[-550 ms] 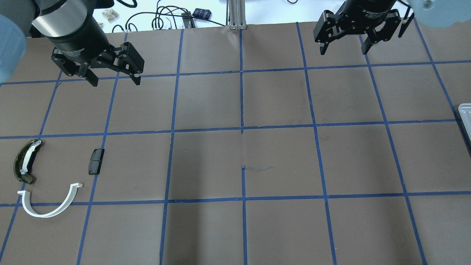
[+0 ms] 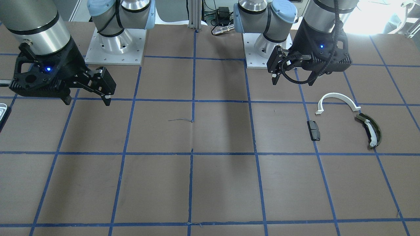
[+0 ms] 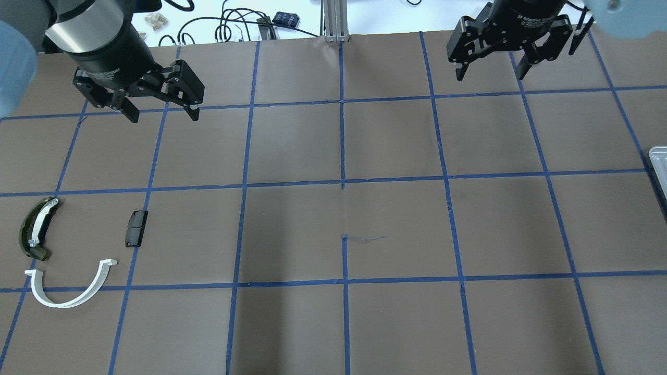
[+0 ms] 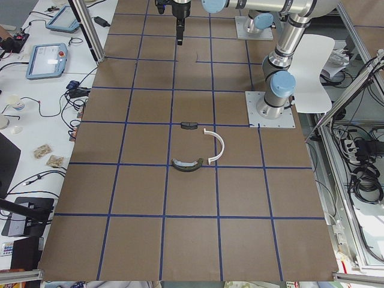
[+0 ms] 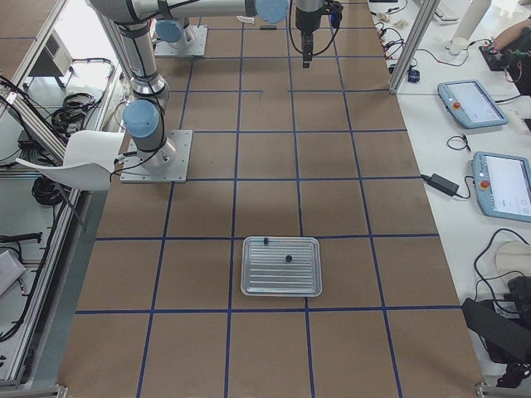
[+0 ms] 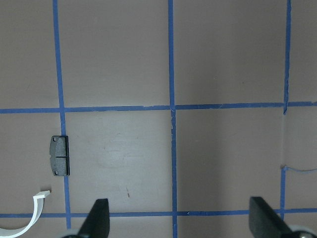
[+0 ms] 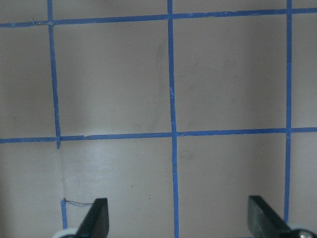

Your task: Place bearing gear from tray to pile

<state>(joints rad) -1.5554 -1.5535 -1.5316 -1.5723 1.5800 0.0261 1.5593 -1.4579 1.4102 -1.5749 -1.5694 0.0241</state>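
Overhead exterior view: the brown paper-covered table (image 3: 292,146) is marked into squares by blue tape. The black two-finger left gripper (image 3: 164,115) hangs above the far left part of the table with its fingers spread wide and nothing between them. The black two-finger right gripper (image 3: 489,74) hangs above the far right part, likewise spread and holding nothing. Both wrist views show the paired fingertips well apart over bare paper.

The pale grey ridged metal tray (image 5: 280,286) lies flat near the table's right end, well apart from both grippers; only a sliver of it shows at the overhead view's right edge. On it sit a small dark round part (image 5: 288,258) near the middle and a second small dark part (image 5: 265,241) by the rim on the side away from the camera. They are too small to tell which one is the bearing gear.

The pile lies loose at the table's left end: a white semicircular plastic strip (image 3: 65,304), a dark olive curved piece with a white insert (image 3: 31,232) just beside it, and a small black rectangular block (image 3: 136,228) near both, none of them touching
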